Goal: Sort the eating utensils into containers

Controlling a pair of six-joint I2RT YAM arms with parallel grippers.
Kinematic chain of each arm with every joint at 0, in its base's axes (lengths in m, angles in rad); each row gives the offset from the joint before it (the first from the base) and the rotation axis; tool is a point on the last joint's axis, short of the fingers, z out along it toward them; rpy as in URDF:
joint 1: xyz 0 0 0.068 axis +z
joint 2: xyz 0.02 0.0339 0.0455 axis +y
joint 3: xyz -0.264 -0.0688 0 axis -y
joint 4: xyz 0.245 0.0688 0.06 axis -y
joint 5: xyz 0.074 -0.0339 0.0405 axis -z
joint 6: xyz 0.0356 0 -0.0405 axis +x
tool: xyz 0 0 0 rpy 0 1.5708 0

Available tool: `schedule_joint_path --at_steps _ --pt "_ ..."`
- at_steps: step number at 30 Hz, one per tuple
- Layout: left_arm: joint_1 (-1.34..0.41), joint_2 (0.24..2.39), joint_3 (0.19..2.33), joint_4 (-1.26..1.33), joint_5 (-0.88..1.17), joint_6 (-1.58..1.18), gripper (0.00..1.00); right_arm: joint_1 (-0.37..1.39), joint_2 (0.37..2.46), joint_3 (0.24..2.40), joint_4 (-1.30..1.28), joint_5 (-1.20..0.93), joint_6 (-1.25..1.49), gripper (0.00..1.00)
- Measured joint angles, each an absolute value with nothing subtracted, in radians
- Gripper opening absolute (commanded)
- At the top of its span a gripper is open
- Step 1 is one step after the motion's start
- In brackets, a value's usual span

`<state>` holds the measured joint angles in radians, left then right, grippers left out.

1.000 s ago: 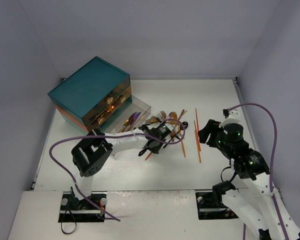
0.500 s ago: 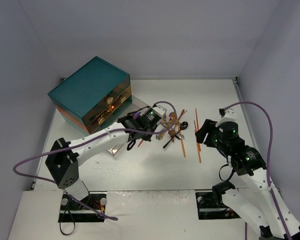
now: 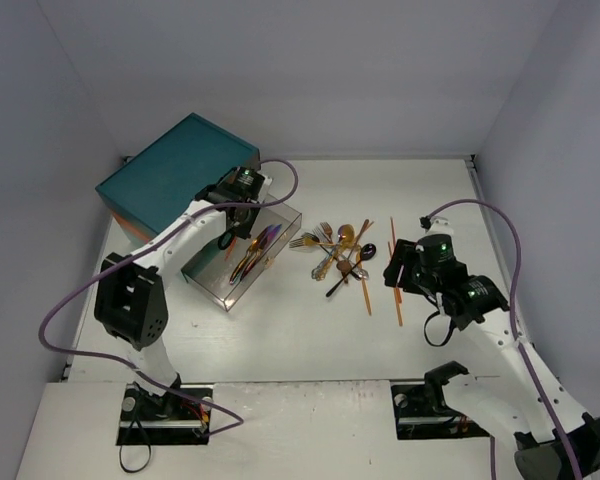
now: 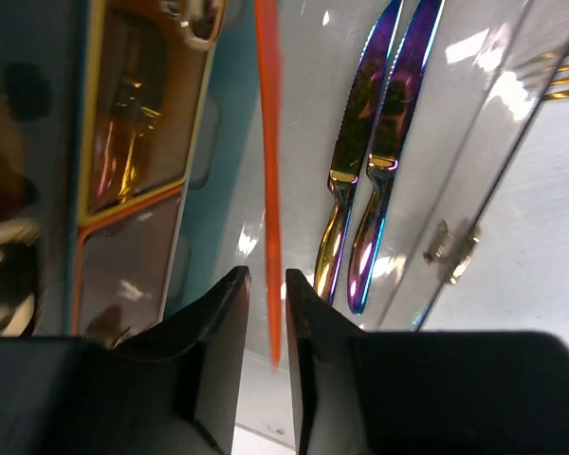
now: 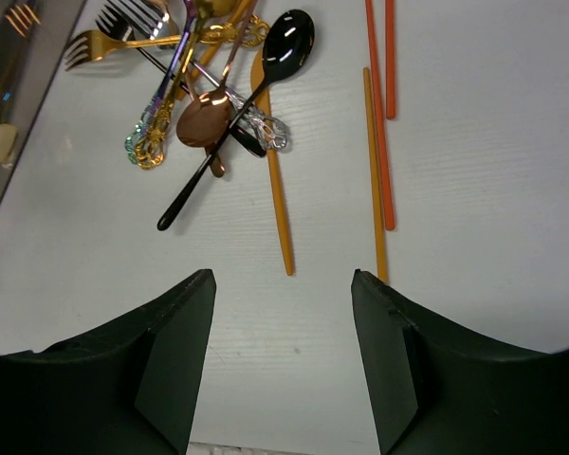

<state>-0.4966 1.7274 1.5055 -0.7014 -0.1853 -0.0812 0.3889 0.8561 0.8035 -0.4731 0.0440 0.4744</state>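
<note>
1. Two iridescent knives [image 4: 368,104] lie side by side in the pulled-out clear drawer [image 3: 205,282] of the teal chest [image 3: 170,175].
2. On the table [image 5: 493,190] lie four loose chopsticks [image 5: 380,142], one black spoon [image 5: 289,38], one coppery spoon [image 5: 199,125] and tangled forks [image 5: 100,43] that are too overlapped to count.
3. The left tool [image 4: 266,284] is nearly closed, letting go of one orange chopstick [image 4: 268,142] above the drawer.
4. The right tool [image 5: 280,284] stands about half open and empty, over the table near the chopsticks.
5. A second ago the left tool was beside the pile of utensils. It has since swung to the drawer.
</note>
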Motion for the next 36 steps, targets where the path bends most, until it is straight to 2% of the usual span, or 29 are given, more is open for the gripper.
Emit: schedule_joint_path --at_steps 5,12,18,26,32,34,36 --pt "-0.484 1.835 1.535 -0.708 -0.154 -0.041 0.43 0.391 1.014 0.795 -0.451 0.03 0.475 0.54" --pt "-0.484 1.786 1.561 -0.715 -0.129 -0.045 0.66 0.416 1.195 0.769 -0.398 0.016 0.474 0.49" --pt "-0.484 1.618 1.562 -0.725 -0.131 -0.117 0.67 0.464 1.319 0.767 -0.327 0.018 0.471 0.41" --pt "-0.484 1.43 1.536 -0.763 -0.135 -0.18 0.67 0.487 1.477 0.786 -0.251 0.021 0.463 0.36" --pt "-0.484 1.382 1.513 -0.784 -0.13 -0.196 0.67 0.493 1.559 0.798 -0.184 0.04 0.471 0.22" --pt "-0.484 1.378 1.509 -0.788 -0.128 -0.196 0.67 0.494 1.571 0.804 -0.168 0.059 0.475 0.07" --pt "-0.484 1.378 1.507 -0.791 -0.127 -0.196 0.67 0.494 1.579 0.807 -0.152 0.086 0.488 0.01"
